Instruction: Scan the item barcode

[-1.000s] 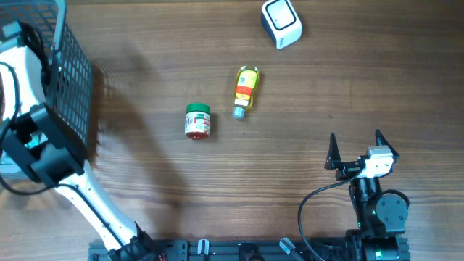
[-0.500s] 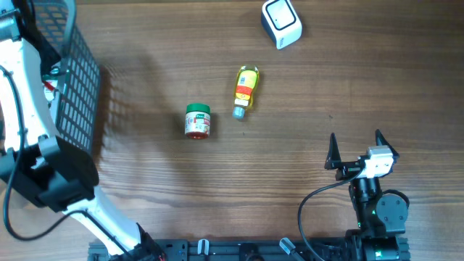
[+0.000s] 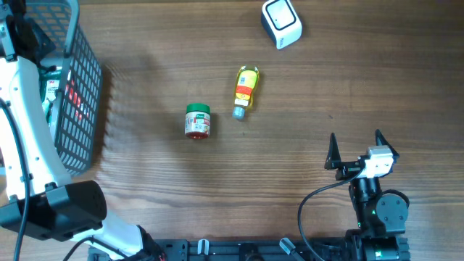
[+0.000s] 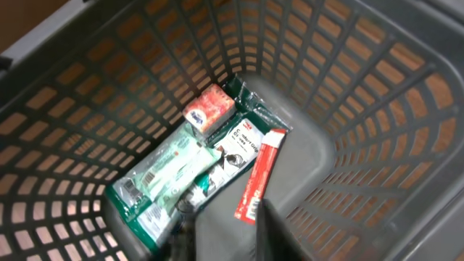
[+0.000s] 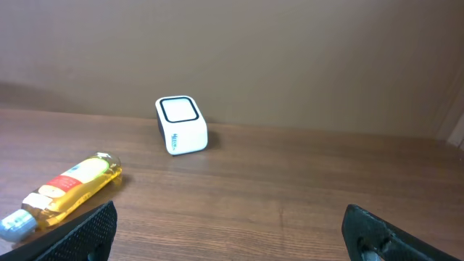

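Note:
The white barcode scanner (image 3: 281, 23) stands at the table's far edge, also in the right wrist view (image 5: 181, 125). A yellow bottle (image 3: 246, 90) (image 5: 69, 185) lies on its side mid-table, with a green-lidded jar (image 3: 197, 120) to its left. My left gripper (image 4: 226, 233) hangs above the dark mesh basket (image 3: 80, 94), its blurred fingers slightly apart over bare basket floor and holding nothing. Below them lie a red stick pack (image 4: 259, 185), green packets (image 4: 163, 177) and a small red-and-white pack (image 4: 210, 109). My right gripper (image 3: 355, 151) (image 5: 232, 235) rests wide open near the front right.
The basket walls lie below the left gripper. My white left arm (image 3: 22, 123) runs along the table's left edge up to the basket. Bare wood lies between the jar and the right gripper.
The left arm has swung up along the left edge and risen out of the basket, which shifted slightly. The right arm, bottle, jar and scanner stayed put.

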### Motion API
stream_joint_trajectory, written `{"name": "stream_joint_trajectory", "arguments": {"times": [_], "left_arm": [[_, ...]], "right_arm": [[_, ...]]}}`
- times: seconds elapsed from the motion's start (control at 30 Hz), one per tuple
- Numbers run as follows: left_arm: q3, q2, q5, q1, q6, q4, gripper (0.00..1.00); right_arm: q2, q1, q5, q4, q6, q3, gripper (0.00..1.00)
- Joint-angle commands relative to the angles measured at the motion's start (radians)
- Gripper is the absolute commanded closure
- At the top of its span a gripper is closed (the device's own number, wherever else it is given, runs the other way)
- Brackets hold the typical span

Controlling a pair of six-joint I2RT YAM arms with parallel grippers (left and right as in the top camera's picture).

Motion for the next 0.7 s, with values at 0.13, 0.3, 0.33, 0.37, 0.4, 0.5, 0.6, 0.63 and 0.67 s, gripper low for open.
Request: {"name": "stream_joint_trajectory", "arguments": {"times": [0.13,0.3,0.33,0.37,0.4,0.5,0.6,0.63,0.67], "left_arm": [[-0.008,0.061,0.021,0.004,-0.048,-0.042,0.3],[-0.023,0.168,0.027,0.033,-0.048,-0.017,0.28],[-0.022,0.19,0.049,0.045,-0.048,-0.01,0.28],[-0.022,0.22,0.093,0.06,-0.047,-0.002,0.29],[-0.023,0.242,0.129,0.074,-0.047,0.003,0.31],[-0.023,0.304,0.191,0.111,-0.047,0.013,0.38],[-0.023,0.362,0.201,0.127,-0.043,0.02,0.39],[-0.023,0.38,0.201,0.127,-0.042,0.021,0.4],[-0.023,0.392,0.209,0.127,-0.035,0.024,0.4]], "right_arm": [[-0.004,-0.003,0.02,0.006,-0.018,-0.001,0.0],[-0.004,-0.003,0.02,0.006,-0.018,-0.001,0.0],[-0.004,-0.003,0.02,0.006,-0.018,-0.001,0.0],[-0.004,-0.003,0.02,0.006,-0.018,-0.001,0.0],[-0.004,-0.003,0.02,0.006,-0.018,-0.001,0.0],[-0.004,-0.003,0.02,0.006,-0.018,-0.001,0.0],[-0.004,-0.003,0.02,0.006,-0.018,-0.001,0.0],[-0.004,-0.003,0.02,0.006,-0.018,-0.001,0.0],[-0.004,-0.003,0.02,0.006,-0.018,-0.001,0.0]]}}
